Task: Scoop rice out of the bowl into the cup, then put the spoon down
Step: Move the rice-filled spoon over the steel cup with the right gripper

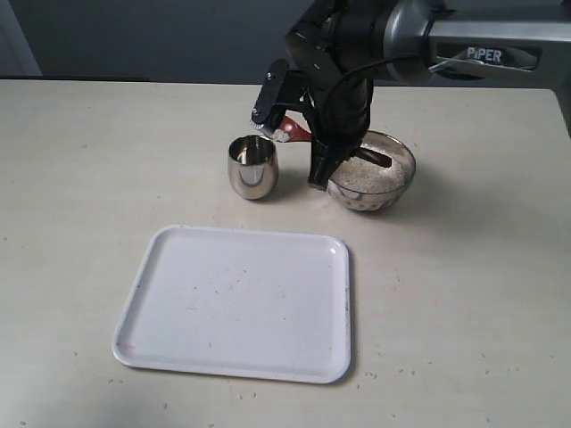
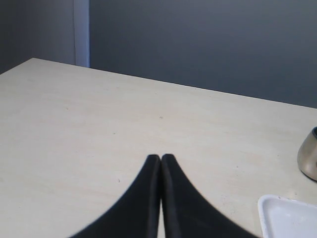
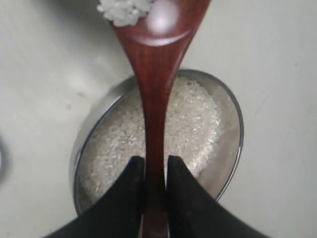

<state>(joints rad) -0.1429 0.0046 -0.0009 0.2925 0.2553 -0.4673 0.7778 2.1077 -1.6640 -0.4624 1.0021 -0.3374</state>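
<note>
Right gripper (image 3: 154, 167): jaws narrow, clamped on the handle of the dark red-brown wooden spoon (image 3: 154, 84), one black finger on either side. The spoon is held over the steel bowl (image 1: 407, 166), and its oval head reaches out past the bowl's rim toward 10 o'clock in the exterior view. The head carries a small heap of white grains. It sits raised, just off the rim of the steel cup (image 1: 252, 168) at about 2 o'clock from it; no contact between spoon and cup is evident. The bowl holds a layer of rice (image 3: 124, 144) across most of its bottom. The cup stands upright on the pale table (image 1: 464, 294), near the bowl at its 9 o'clock and apart from it; its contents cannot be judged. A white tray (image 1: 241, 308) lies flat at 6 o'clock from the cup, with faint specks on it. Left gripper (image 2: 161, 158): fingertips pressed together with nothing between them, high over bare table, with the tray corner and cup edge at the margin of its view.
</note>
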